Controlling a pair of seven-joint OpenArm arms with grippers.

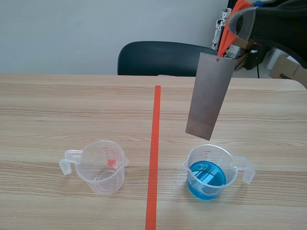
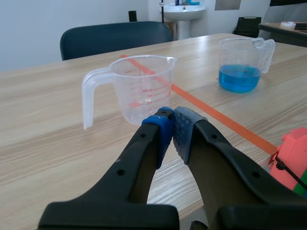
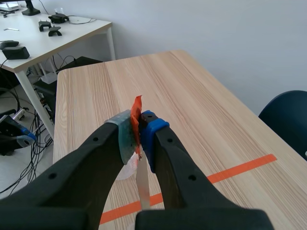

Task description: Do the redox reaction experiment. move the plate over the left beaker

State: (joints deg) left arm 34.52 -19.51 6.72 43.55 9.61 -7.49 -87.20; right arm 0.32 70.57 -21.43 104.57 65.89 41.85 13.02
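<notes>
Grey metal, the plate (image 1: 210, 96) hangs tilted in the air over the right half of the surface. It hangs from an orange-red strip (image 1: 224, 43) that is pinched tight between the right jaws. The right arm (image 1: 278, 21) stands raised toward the far right corner, its jaws pointing left. The plate's lower end is just above the right beaker (image 1: 207, 175) of blue liquid and apart from it. The left beaker (image 1: 101, 166), clear and empty, stands on the other side of the tape line (image 1: 153, 158), toward the near edge, well apart from the plate. The left jaws sit low by the near edge, closed on nothing, pads (image 2: 163, 129) meeting, with the left beaker just ahead.
</notes>
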